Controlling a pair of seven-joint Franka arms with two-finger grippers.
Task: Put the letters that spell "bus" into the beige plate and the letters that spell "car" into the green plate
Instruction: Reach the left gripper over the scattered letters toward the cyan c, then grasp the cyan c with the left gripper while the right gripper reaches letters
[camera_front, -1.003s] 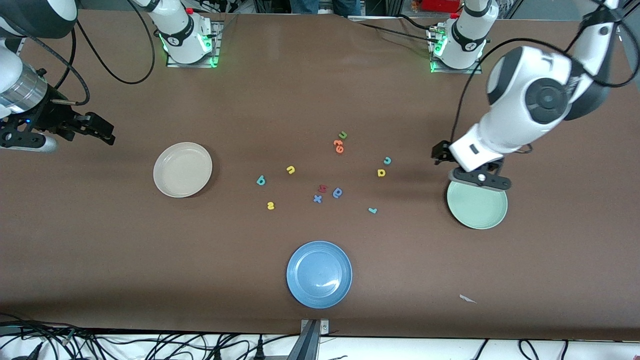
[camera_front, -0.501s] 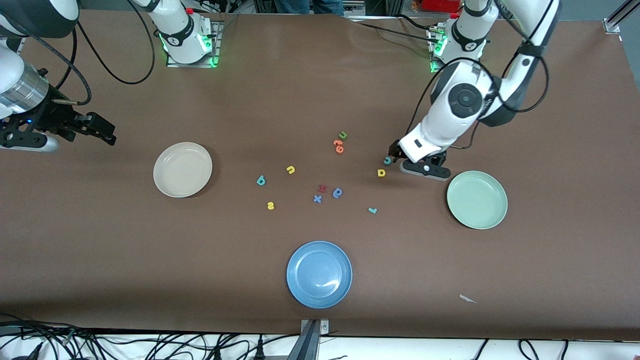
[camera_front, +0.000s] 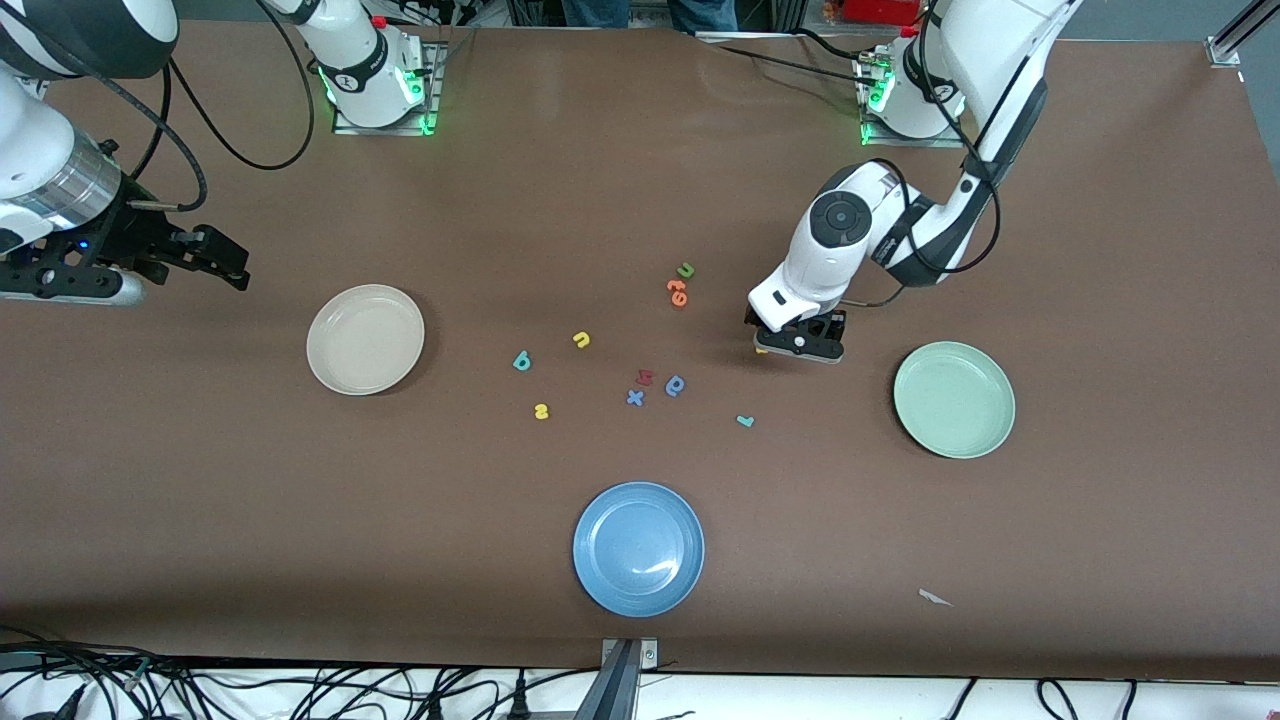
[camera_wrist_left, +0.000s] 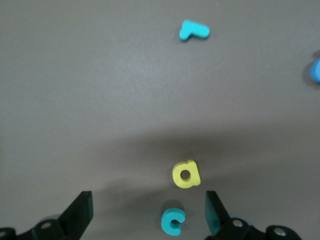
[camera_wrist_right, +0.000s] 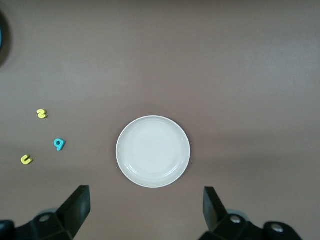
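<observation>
Letters "c" (camera_wrist_left: 173, 221) and "a" (camera_wrist_left: 186, 174) lie almost touching on the bench beneath the spread left hand (camera_wrist_left: 147, 220), so closing may catch both, while the spread right hand (camera_wrist_right: 145, 215) waits at the beige plate's (camera_front: 365, 339) ten o'clock.

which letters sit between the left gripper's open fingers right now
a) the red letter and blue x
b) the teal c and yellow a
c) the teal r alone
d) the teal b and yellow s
b: the left wrist view shows the left gripper open over the teal c and yellow a, both lying on the table, while the teal r lies apart from them.
</observation>
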